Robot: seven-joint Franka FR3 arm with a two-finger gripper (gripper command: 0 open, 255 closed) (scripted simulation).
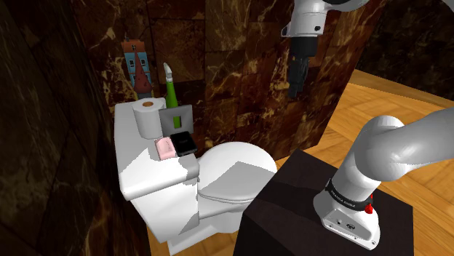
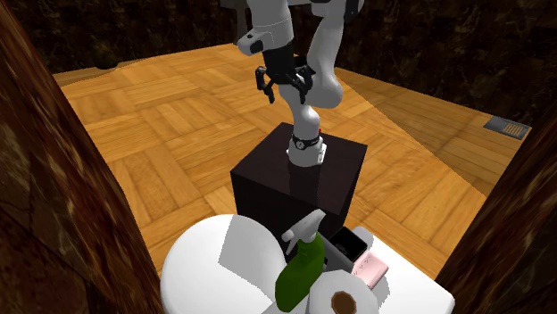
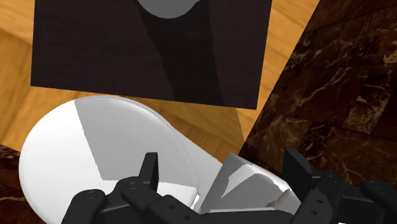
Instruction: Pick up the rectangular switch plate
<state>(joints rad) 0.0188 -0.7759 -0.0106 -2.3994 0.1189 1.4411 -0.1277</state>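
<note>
Shoulder view: gripper [image 1: 295,80] hung high by the marble wall [image 1: 240,65], well apart from the cistern top [image 1: 145,178]. The switch plate [image 1: 177,116], a grey rectangle with a small centre hole, stood on edge there. The toilet roll [image 1: 148,120] was just beside it, the green bottle [image 1: 171,91] behind, and the black box [image 1: 183,142] and pink block [image 1: 166,149] right in front.
- Risk: the plate was boxed in on three sides. A descent from the front would likely hit the black box first.
- Risk: the plate was thin and upright, so a nudge could tip it flat or off the cistern.

Second exterior view: gripper [image 2: 286,85] sat above the stand [image 2: 299,178], jaws wide apart, holding nothing. The green bottle [image 2: 302,268] and roll [image 2: 339,301] blocked the plate from here; couldn't place it.
- Risk: the bottle was tall enough that a sideways sweep of the hand could knock it over.

Wrist view: the fingers [image 3: 150,167] were spread wide, with the toilet lid [image 3: 95,153] and a pale grey corner below, probably the cistern edge.
- Risk: the hand wasn't over the plate yet. Aligning the jaws across its thin edge looked like the hard part; clamping its face would probably slip.
</note>
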